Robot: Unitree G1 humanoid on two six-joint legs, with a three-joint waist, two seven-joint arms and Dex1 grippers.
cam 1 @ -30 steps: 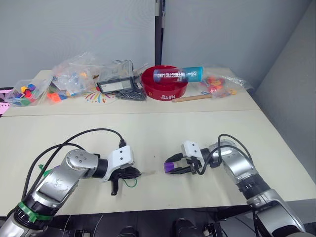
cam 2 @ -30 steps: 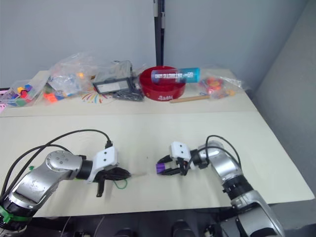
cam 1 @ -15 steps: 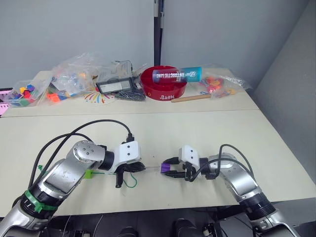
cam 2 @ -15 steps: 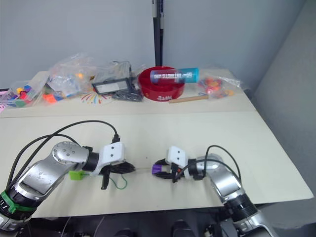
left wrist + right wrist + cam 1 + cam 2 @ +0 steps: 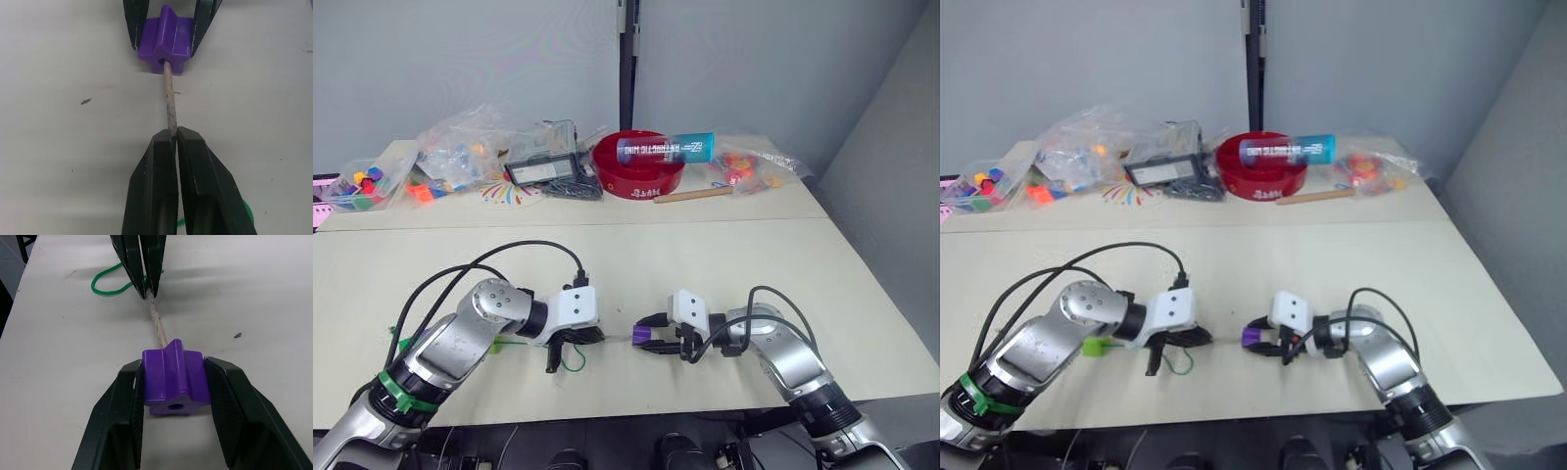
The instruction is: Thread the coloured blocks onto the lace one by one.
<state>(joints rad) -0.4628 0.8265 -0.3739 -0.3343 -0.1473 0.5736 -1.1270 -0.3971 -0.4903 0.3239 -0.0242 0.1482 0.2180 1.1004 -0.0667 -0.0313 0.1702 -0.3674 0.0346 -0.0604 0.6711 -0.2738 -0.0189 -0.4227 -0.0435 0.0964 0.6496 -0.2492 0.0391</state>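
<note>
**Tip just entering purple block – jam risk**

I've got the left gripper (image 5: pixel 173 142) pinched tight on the lace (image 5: pixel 169 98) at its pale stiff tip, and the right gripper (image 5: pixel 174 382) clamped on 1 purple block (image 5: pixel 173 374), both low over the table (image 5: pixel 724 255) near its front edge. The block sits at about 3 o'clock from the left gripper, tip bridging the gap between them.

Risks as I judge them: the tip is held well back from its end, so a push could bow it or let it slip in the fingers. If the block's hole is slightly off-axis the tip binds inside. The loose green cord (image 5: pixel 105 284) looped by the left fingers could snag.

The left wrist view shows the tip in the hole's mouth. The right wrist view shows the exit hole dark, nothing poking through. The head views add a lime green block (image 5: pixel 1094 346) near the left arm.
</note>
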